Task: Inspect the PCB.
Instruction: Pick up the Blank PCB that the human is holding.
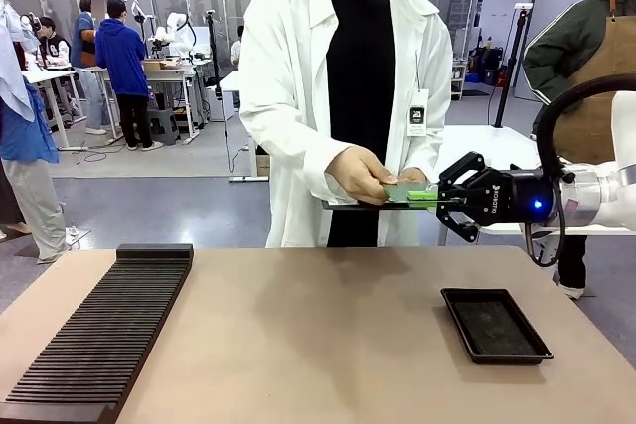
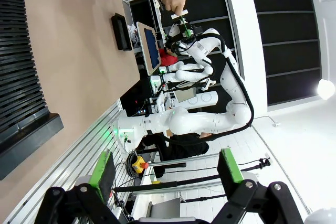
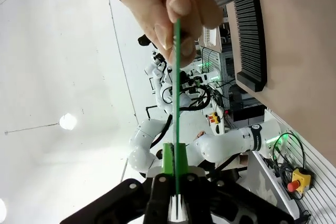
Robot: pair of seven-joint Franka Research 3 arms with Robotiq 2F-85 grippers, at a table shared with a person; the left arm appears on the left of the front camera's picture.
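Lying on table (image 1: pixel 298 345): black tray (image 1: pixel 495 326), ridged rack (image 1: pixel 99 330).

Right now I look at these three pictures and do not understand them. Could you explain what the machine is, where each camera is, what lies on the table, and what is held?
These are two white robot arms at a table, facing a person in a white coat. One camera looks across the table; the other two sit on the wrists. On the table lie a black tray and a black ribbed rack. The right gripper is shut on one edge of a thin green circuit board; the person's hand holds the other edge. The right wrist camera sees that board edge-on. The left gripper is open and holds nothing.
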